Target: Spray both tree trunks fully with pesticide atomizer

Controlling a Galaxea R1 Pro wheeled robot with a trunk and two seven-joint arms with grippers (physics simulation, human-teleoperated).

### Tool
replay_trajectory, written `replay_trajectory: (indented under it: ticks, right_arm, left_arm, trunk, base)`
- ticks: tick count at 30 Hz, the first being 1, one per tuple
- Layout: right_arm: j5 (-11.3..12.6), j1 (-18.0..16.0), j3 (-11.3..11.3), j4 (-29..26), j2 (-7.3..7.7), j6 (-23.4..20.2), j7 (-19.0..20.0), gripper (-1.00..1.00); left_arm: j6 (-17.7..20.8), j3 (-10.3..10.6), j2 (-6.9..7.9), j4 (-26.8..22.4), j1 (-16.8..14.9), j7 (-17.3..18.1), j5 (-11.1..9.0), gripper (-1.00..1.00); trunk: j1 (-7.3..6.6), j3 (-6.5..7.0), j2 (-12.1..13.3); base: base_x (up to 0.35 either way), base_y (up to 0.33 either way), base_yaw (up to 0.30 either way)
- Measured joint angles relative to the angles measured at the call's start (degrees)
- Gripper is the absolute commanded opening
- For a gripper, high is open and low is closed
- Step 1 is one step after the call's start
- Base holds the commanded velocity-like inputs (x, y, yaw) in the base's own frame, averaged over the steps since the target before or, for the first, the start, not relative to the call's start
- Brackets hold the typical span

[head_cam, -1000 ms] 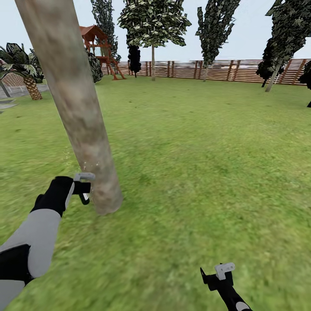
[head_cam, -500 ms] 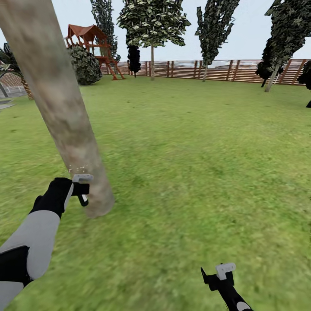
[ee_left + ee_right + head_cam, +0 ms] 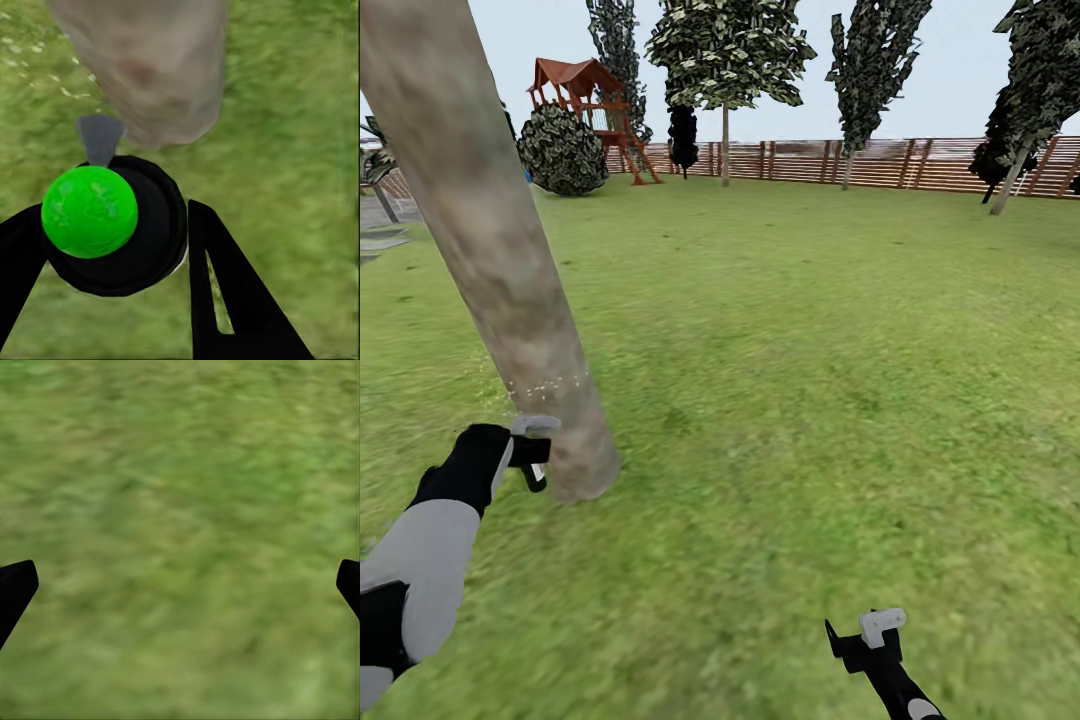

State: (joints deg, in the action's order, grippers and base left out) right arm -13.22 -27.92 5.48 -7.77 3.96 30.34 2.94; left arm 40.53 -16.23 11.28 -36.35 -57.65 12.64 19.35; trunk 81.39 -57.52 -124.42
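Observation:
A thick mottled grey-brown tree trunk (image 3: 500,250) leans across the left of the head view, its base in the grass. My left gripper (image 3: 530,455) is shut on the pesticide atomizer (image 3: 112,225), a black body with a green ball on top. Its grey nozzle (image 3: 100,137) points at the foot of the trunk (image 3: 150,67), very close to the bark. White spray specks (image 3: 545,385) dot the trunk just above the gripper. Low over bare grass at the lower right, my right gripper (image 3: 865,635) is open, its fingertips (image 3: 15,585) wide apart.
Green lawn (image 3: 810,350) stretches to a brown slat fence (image 3: 920,165) at the back. A red-roofed play tower (image 3: 585,100) and a round bush (image 3: 560,150) stand at the back left. Several trees line the fence, one with a thin straight trunk (image 3: 725,150).
The view has shifted, so the trunk sits further left in the picture. My left gripper with the atomizer has sunk slightly lower and leftward, still at the trunk's foot. The right arm is unchanged.

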Motion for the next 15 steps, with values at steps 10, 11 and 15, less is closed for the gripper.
replay_trajectory:
  ticks: [10, 11, 15]
  right_arm:
    - [-0.05, 0.0, 0.0, 0.0, 0.0, 0.04, 0.0, 1.0]
    - [-0.04, 0.0, 0.0, 0.0, 0.0, 0.05, 0.0, 1.0]
    - [-0.03, 0.0, 0.0, 0.0, 0.0, 0.03, 0.0, 1.0]
  left_arm:
    - [-0.59, -2.29, 1.8, 0.03, 3.53, -0.15, 0.88, -1.0]
    - [-0.62, -2.28, 1.63, 0.05, 3.57, -0.15, 0.73, -1.0]
    - [-0.56, -2.16, -1.65, 0.08, 3.64, -0.13, 0.15, -1.0]
  trunk:
    - [0.0, 0.0, 0.0]
    - [0.0, 0.0, 0.0]
    - [0.0, 0.0, 0.0]
  base:
    - [0.0, 0.0, 0.0]
    - [0.0, 0.0, 0.0]
    - [0.0, 0.0, 0.0]
